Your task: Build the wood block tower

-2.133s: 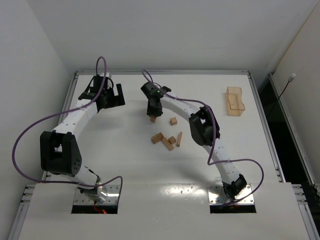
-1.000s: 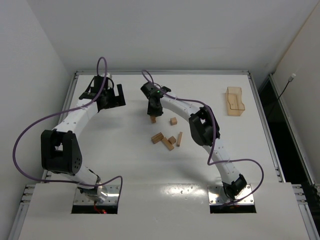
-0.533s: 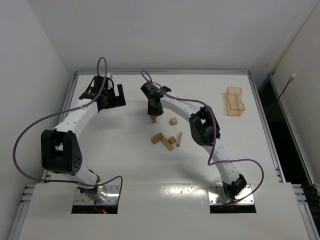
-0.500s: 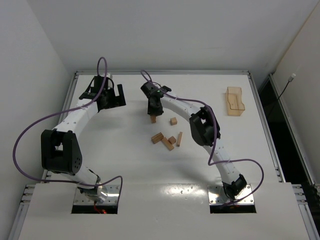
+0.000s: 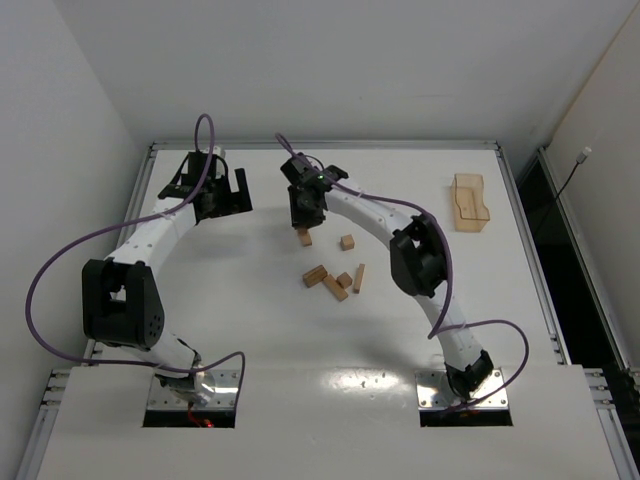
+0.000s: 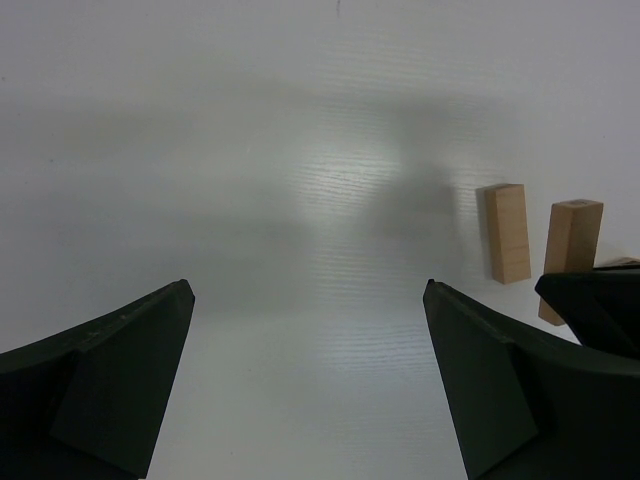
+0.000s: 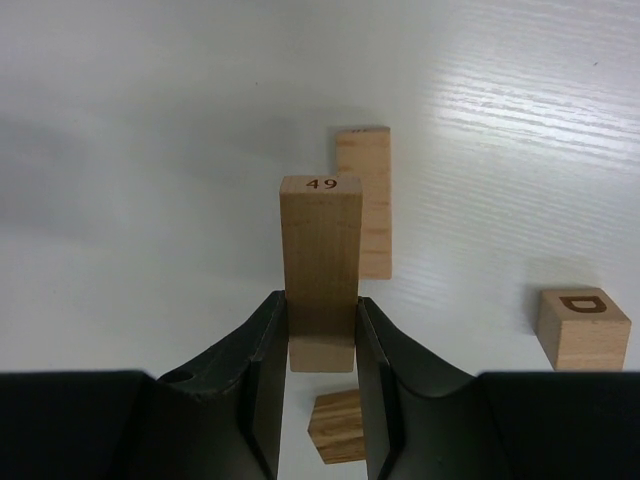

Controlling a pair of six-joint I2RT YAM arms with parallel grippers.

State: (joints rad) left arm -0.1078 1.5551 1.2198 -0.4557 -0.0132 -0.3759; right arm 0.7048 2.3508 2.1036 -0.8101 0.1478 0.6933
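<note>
While no block yet rests on another, the tower is unbegun, or at most at its first piece.

Table point(image 5: 500, 300): white, and it bears everything.

Tray point(image 5: 470, 203): translucent tan, at the far right, well apart from the work.

My left gripper point(image 5: 226, 192): jaws spread wide with nothing between them. It hovers at the far left, away from the wood.

My right gripper point(image 7: 320, 300): jaws closed partway on the held bar point(image 7: 320, 260), stamped 49 and gripped by its near end. I cannot tell whether its far end touches the table.

Flat bar point(image 7: 363, 215): lies just beyond the held one and is probably the base course.

Lettered cube point(image 7: 583, 328): sits apart, to the right.

Loose blocks point(image 5: 335, 282): a cluster of about four, nearer my bases.

Remaining, by my reckoning: place the held bar, then stack every other piece crosswise.
</note>
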